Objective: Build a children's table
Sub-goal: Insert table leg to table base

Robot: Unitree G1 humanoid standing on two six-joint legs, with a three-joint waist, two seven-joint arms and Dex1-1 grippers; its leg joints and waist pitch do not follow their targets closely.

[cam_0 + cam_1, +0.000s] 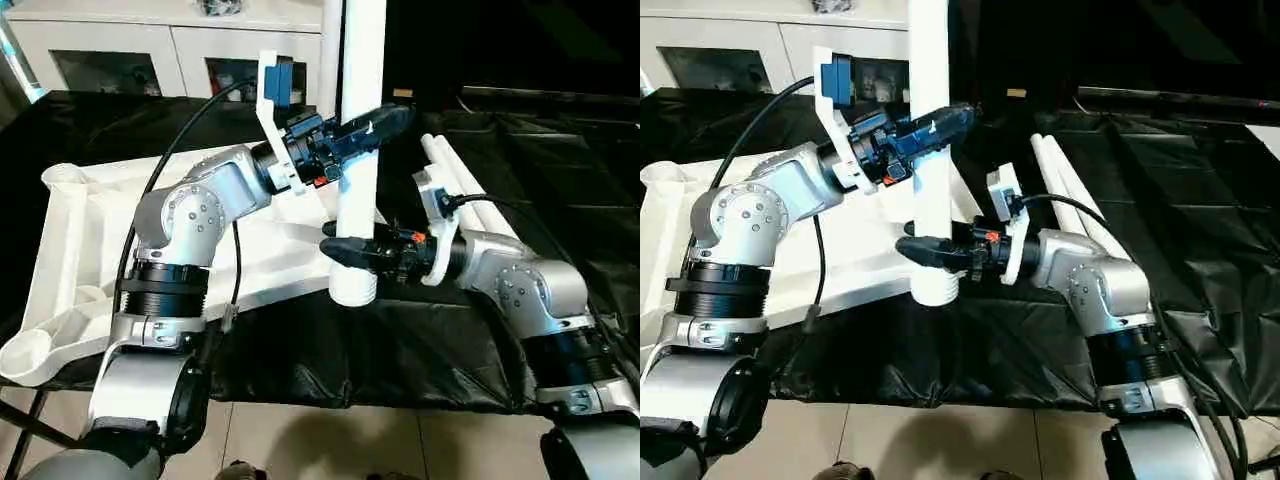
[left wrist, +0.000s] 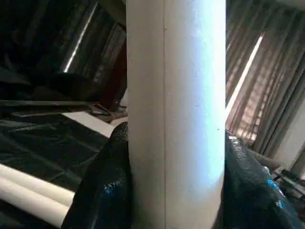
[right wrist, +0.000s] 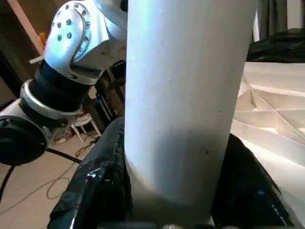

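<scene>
A white tube leg (image 1: 362, 60) stands upright between my two grippers. My left gripper (image 1: 380, 122) is shut on it high up, a black finger (image 2: 102, 191) on each side of the tube. My right gripper (image 1: 345, 252) is shut on the same leg (image 3: 186, 95) lower down, just above its ridged bottom end (image 1: 352, 290). That end hangs by the near right edge of the white tabletop (image 1: 70, 230), which lies underside up with its ribs (image 3: 271, 109) showing. I cannot tell whether the leg touches the tabletop.
Two more white legs (image 1: 455, 170) lie side by side on the black sheet (image 1: 400, 350) to the right of the tabletop. A white cabinet with glass doors (image 1: 170, 50) stands behind. Pale floor tiles (image 1: 330, 440) show below the sheet's near edge.
</scene>
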